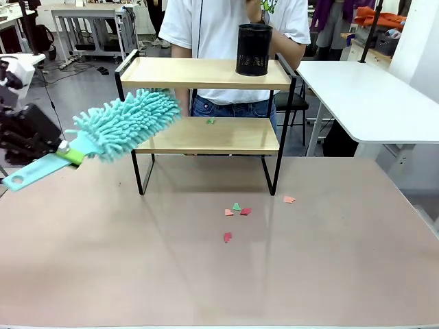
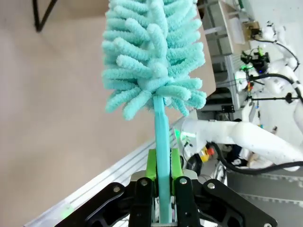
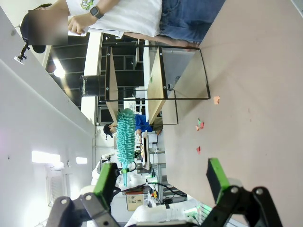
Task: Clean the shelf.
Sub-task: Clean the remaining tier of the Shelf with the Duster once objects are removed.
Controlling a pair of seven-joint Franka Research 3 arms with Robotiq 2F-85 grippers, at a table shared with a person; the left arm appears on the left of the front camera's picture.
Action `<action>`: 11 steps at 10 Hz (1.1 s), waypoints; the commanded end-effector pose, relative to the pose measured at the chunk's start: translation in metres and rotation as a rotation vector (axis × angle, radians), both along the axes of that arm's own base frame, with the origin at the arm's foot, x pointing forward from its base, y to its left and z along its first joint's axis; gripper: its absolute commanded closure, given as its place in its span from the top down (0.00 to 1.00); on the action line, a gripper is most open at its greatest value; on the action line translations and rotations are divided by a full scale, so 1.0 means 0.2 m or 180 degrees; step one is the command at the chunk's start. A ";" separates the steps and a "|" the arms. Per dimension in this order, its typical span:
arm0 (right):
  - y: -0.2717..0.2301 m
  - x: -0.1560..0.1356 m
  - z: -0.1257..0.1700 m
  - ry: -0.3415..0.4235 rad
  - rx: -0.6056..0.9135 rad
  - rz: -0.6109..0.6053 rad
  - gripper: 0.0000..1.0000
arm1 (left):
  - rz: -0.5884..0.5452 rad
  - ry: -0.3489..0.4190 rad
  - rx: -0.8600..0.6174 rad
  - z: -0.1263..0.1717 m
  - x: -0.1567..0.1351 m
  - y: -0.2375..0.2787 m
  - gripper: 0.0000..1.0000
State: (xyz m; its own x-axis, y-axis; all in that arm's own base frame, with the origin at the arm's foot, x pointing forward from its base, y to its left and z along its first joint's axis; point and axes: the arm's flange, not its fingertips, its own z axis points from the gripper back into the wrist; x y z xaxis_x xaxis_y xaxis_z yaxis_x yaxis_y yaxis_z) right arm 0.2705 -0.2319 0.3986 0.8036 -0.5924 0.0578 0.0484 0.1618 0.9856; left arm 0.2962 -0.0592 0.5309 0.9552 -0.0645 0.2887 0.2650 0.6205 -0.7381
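Nearest us, our left tool (image 2: 163, 172) is clamped tight on the flat handle of the turquoise duster (image 1: 127, 123), the handle pinched between its green pads. The fluffy head is raised off the table (image 1: 103, 267). Our right tool (image 3: 161, 182) stands wide open with nothing in it. Farther out, a few paper scraps (image 1: 236, 209) lie on the table in front of the shelf (image 1: 206, 137), which stands upright at about the middle of the table's far half. The duster's head is at the shelf's left end, at a height between the two boards; we cannot tell whether it touches the frame. One small green scrap (image 1: 210, 121) sits towards the back of the lower board, so we judge the step in hand to be sweeping that board. We should slip the head in flat under the upper board, keep the handle off the black tubes, and draw the scrap forward in one light stroke so the rack does not slide. We should also stay low, away from the black mesh cup (image 1: 254, 49) on the upper board's right end, with the person (image 1: 226, 27) just behind.
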 end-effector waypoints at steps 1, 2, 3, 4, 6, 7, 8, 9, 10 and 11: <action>0.00 0.00 0.01 -0.0046 -0.0007 0.0020 1.00 | 0.0025 -0.0124 0.0097 -0.10 -0.05 -0.14 0.12; 0.00 0.00 0.01 -0.0046 -0.0007 0.0020 1.00 | -0.0066 -0.0041 0.0183 -0.13 -0.02 -0.21 0.12; 0.00 0.00 0.01 -0.0046 -0.0007 0.0020 1.00 | -0.0105 0.0002 0.0241 -0.15 0.01 -0.25 0.12; 0.00 0.00 0.01 -0.0046 -0.0007 0.0020 1.00 | -0.0042 -0.0003 0.0294 -0.16 0.04 -0.29 0.12; 0.00 0.00 0.01 -0.0046 -0.0007 0.0020 1.00 | 0.0211 -0.0151 0.0368 -0.19 0.10 -0.38 0.12; 0.00 0.00 0.01 -0.0046 -0.0007 0.0020 1.00 | 0.0243 -0.0183 0.0406 -0.20 0.13 -0.42 0.12; 0.00 0.00 0.01 -0.0046 -0.0007 0.0020 1.00 | 0.0327 -0.0264 0.0475 -0.21 0.16 -0.47 0.12; 0.00 0.00 0.01 -0.0046 -0.0007 0.0020 1.00 | 0.0464 -0.0350 0.0574 -0.22 0.20 -0.52 0.12; 0.00 0.00 0.01 -0.0046 -0.0007 0.0020 1.00 | 0.0539 -0.0364 0.0648 -0.25 0.26 -0.58 0.12; 0.00 0.00 0.01 -0.0046 -0.0007 0.0020 1.00 | 0.0616 -0.0382 0.0727 -0.27 0.31 -0.63 0.12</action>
